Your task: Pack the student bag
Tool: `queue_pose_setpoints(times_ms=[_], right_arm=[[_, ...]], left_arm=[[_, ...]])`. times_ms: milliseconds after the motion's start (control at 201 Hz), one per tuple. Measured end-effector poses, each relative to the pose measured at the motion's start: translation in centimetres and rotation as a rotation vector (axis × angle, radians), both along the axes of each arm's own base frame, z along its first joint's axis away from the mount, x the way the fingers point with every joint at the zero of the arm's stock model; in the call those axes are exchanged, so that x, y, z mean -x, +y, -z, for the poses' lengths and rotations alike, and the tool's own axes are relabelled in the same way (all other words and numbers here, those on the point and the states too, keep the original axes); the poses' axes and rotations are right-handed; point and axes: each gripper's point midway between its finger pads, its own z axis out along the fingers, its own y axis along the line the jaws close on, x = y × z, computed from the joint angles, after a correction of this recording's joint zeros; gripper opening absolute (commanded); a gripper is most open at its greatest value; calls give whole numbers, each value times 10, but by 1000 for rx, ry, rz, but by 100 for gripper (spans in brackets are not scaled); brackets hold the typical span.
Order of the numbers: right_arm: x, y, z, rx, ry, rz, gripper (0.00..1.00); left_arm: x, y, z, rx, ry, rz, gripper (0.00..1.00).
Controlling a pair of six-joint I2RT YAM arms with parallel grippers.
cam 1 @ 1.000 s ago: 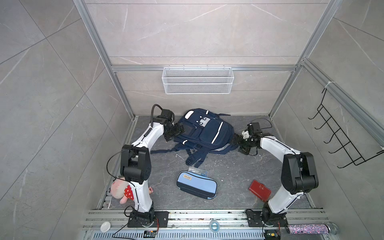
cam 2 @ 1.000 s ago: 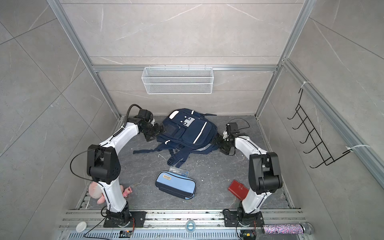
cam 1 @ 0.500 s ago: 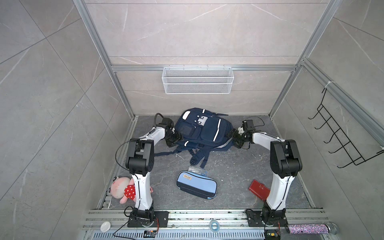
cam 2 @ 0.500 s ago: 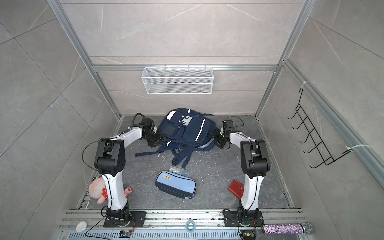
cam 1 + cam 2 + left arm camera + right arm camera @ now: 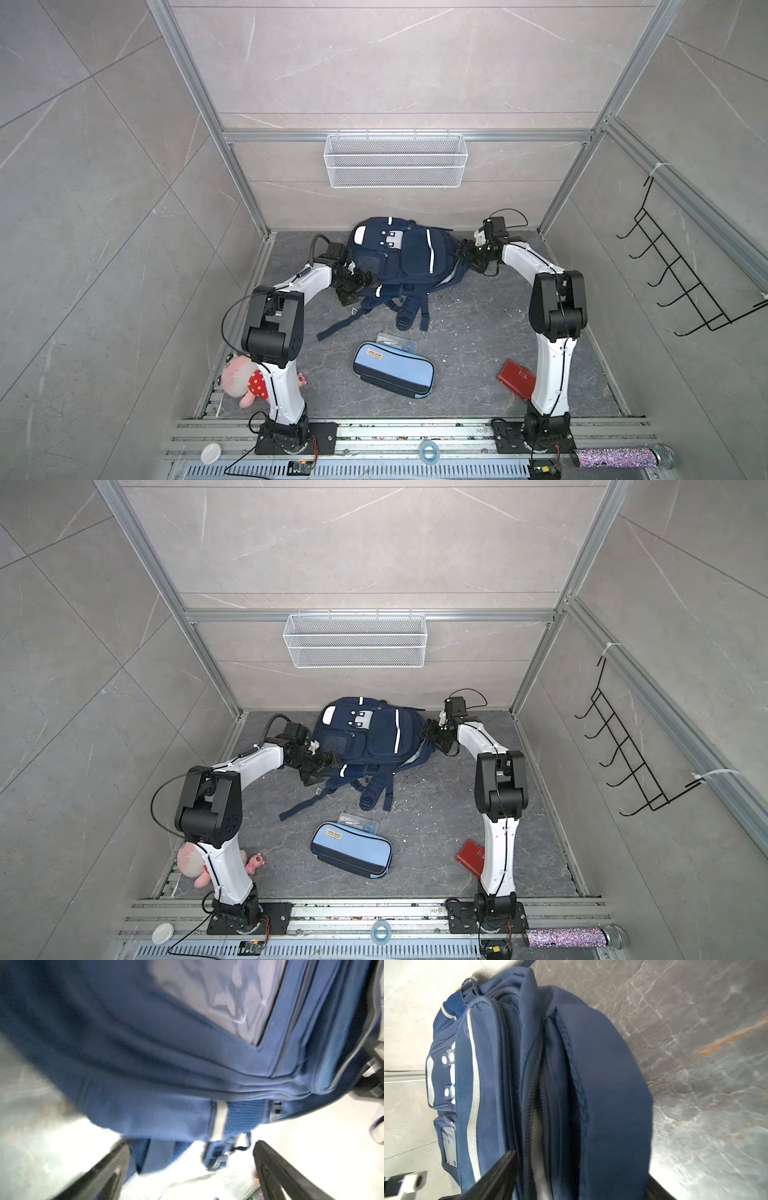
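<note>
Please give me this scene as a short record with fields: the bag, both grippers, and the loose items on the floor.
bag: navy student bag, front face up, at the back of the floor; one zip partly open
left: left gripper open beside the bag's near-left corner, holding nothing
right: right gripper astride the bag's right edge; grip unclear
outside bag: light-blue pencil case, clear box, red wallet, plush toy

Matt navy cloth student bag (image 5: 415,262)
</note>
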Motion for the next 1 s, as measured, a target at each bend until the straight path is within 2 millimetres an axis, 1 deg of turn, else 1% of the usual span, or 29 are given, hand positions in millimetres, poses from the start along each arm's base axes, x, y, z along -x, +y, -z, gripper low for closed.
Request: queue_pose_setpoints(times_ms=[65, 149, 239, 299, 339, 378, 448, 523, 623, 722, 742, 787, 886, 941, 996], right_arm=[[7, -4, -6, 26, 4, 1, 82], [24, -12, -23, 59, 2, 16, 82], [51, -18, -47, 93, -15, 33, 82], [69, -18, -63, 115, -31, 35, 82], [81, -13, -73, 127, -46, 27, 82], [91, -5, -81, 133, -59, 8, 82], [109, 19, -87, 133, -76, -49, 81], [123, 46, -79, 123, -66, -118, 80], [138, 78, -54, 113, -22, -204, 77], [144, 110, -29, 125, 13, -293, 71], [144, 114, -27, 127, 17, -301, 70], [144, 132, -16, 140, 24, -351, 67], [140, 165, -4, 160, 17, -435, 62], [139, 178, 0, 168, 8, -471, 60], [137, 188, 3, 179, -4, -505, 59]], left_arm=[[4, 4, -5, -12, -2, -1, 99], [11, 10, -11, -41, -13, 2, 99], [24, 16, -18, -67, -10, 8, 99], [31, 17, -23, -68, -10, 13, 99], [35, 17, -27, -66, -12, 16, 99], [39, 14, -30, -61, -10, 21, 96], [42, 7, -32, -49, -10, 37, 93], [48, -6, -30, -33, 5, 60, 91], [49, -19, -24, -7, 30, 75, 89], [40, -27, -17, 49, 36, 48, 90], [37, -27, -17, 62, 36, 40, 90], [31, -29, -14, 85, 37, 23, 90], [18, -35, -5, 138, 34, -4, 90], [12, -37, -1, 161, 37, -17, 89], [8, -40, 5, 183, 45, -23, 85]])
